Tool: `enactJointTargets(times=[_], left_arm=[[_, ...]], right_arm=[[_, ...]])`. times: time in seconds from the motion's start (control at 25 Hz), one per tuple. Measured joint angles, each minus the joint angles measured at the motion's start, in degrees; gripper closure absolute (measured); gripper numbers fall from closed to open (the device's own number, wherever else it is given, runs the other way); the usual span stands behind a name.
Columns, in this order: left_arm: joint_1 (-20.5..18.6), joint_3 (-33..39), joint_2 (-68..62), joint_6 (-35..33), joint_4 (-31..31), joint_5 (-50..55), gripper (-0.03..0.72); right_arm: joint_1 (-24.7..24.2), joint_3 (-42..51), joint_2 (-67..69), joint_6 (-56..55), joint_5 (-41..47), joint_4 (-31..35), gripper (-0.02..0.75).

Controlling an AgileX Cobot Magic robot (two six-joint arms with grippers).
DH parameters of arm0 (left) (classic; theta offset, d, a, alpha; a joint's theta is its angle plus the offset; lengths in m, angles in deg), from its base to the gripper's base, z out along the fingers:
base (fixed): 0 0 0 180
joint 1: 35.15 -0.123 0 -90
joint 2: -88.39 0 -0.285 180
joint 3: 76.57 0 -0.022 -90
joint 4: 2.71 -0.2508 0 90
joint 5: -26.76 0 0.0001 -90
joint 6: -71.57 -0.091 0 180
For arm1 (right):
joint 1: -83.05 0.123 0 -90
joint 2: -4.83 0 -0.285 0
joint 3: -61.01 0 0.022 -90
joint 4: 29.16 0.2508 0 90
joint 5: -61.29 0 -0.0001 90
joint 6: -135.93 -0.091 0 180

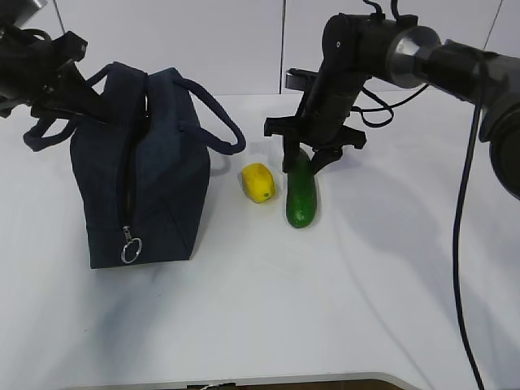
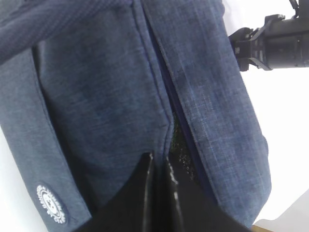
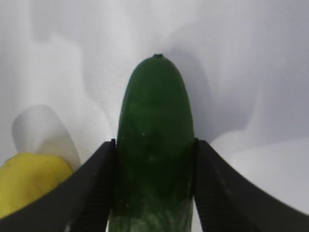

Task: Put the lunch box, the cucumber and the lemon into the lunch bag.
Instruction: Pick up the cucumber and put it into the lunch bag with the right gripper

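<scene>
Standing at the left of the white table (image 1: 244,325), the lunch bag (image 1: 142,171) is upright, its zipper running down the near end to a silver ring pull (image 1: 131,250). The left gripper (image 2: 158,166) sits at the bag's top with its fingers pressed together right at the fabric beside the zipper seam; whether they pinch the cloth cannot be told. Just right of the bag lies the lemon (image 1: 258,182), near but not touching it. Beside the lemon lies the cucumber (image 1: 301,195), and the right gripper (image 3: 154,188) comes down over its far end, its fingers touching both sides of it. The lunch box is the lunch bag itself.
</scene>
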Motion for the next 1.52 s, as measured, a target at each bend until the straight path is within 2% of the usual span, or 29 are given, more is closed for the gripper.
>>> enactJointTargets(times=[0.32,0.44,0.84,1.04,1.16,1.52], left_arm=[[0.0,0.0,0.0,0.0,0.0,0.0,0.698],[0.0,0.0,0.0,0.0,0.0,0.0,0.698],[0.0,0.0,0.0,-0.1,0.0,0.0,0.698],[0.0,0.0,0.0,-0.1,0.0,0.0,0.698],[0.0,0.0,0.0,-0.1,0.0,0.0,0.698],[0.0,0.0,0.0,-0.2,0.0,0.0,0.698]], right_arm=[[0.0,0.0,0.0,0.0,0.1,0.0,0.372],[0.0,-1.7,0.1,0.0,3.1,0.0,0.372],[0.0,-18.7,0.1,0.1,5.5,-1.7,0.373],[0.0,-24.3,0.1,0.1,6.3,-1.5,0.373],[0.0,-25.7,0.1,0.1,6.4,0.5,0.373],[0.0,-26.1,0.1,0.1,6.7,15.2,0.373]])
